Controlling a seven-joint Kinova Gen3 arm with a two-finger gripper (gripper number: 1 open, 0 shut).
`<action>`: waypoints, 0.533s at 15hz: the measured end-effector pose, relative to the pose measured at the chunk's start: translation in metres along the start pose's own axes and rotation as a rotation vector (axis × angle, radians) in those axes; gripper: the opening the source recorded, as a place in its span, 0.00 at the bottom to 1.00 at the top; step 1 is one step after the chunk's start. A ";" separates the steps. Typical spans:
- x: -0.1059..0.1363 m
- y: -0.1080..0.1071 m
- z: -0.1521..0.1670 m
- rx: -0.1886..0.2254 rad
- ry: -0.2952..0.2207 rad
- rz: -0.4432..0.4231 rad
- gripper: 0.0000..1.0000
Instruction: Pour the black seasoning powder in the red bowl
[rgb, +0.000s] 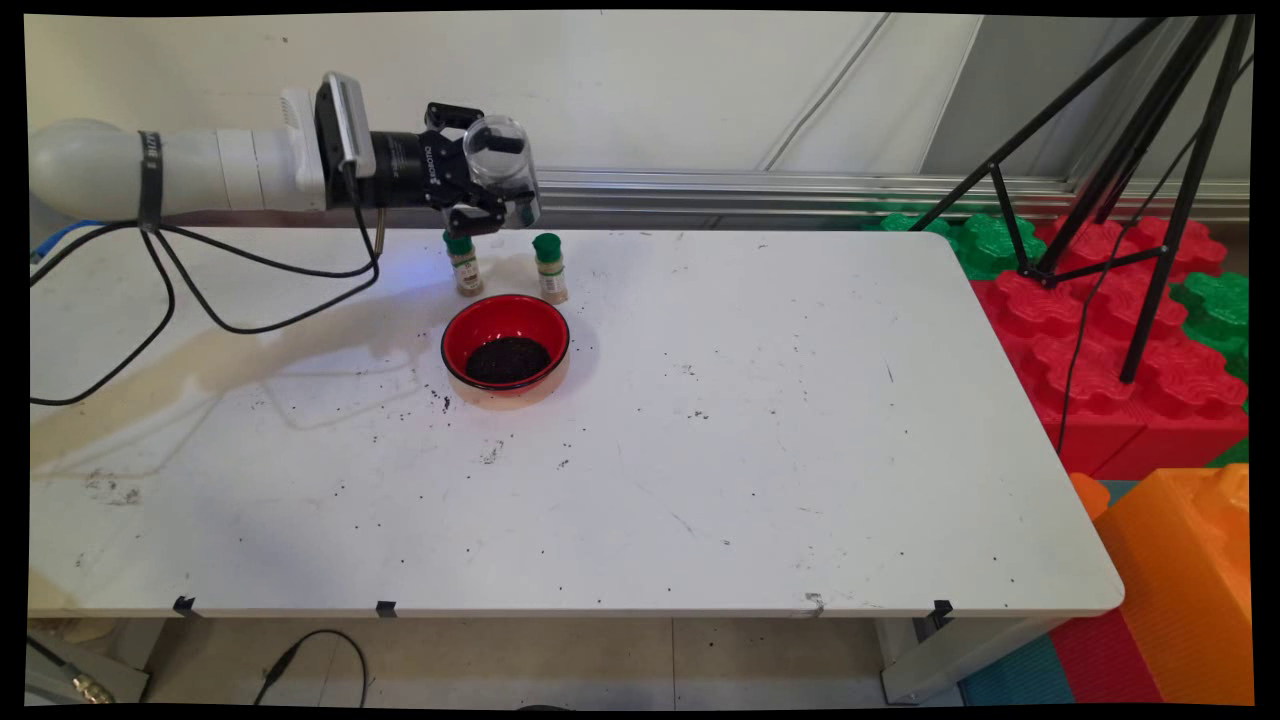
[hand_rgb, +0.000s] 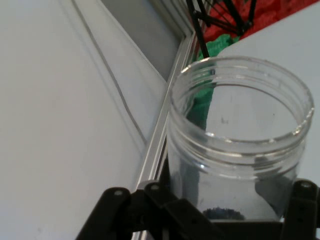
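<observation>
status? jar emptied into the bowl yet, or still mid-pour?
Looks done: the red bowl holds a dark granular heap, and the clear jar looks almost empty, only a small dark residue in the hand view. In hand: the gripper holds the jar up behind the two spice bottles. Left: the jar is not set down; loose grains dot the table.

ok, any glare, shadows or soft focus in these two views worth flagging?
Main view: sharp; the arm's soft shadow falls on the table left of the red bowl, and the clear jar in the gripper shows highlights. Hand view: jar rim fairly crisp with bright glints, the wall and tripod behind it soft.
</observation>
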 end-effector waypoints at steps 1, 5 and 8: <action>-0.002 0.001 0.000 -0.001 0.000 0.036 0.00; -0.006 0.005 -0.002 0.006 -0.007 0.159 0.00; -0.010 0.008 -0.004 0.008 -0.015 0.248 0.00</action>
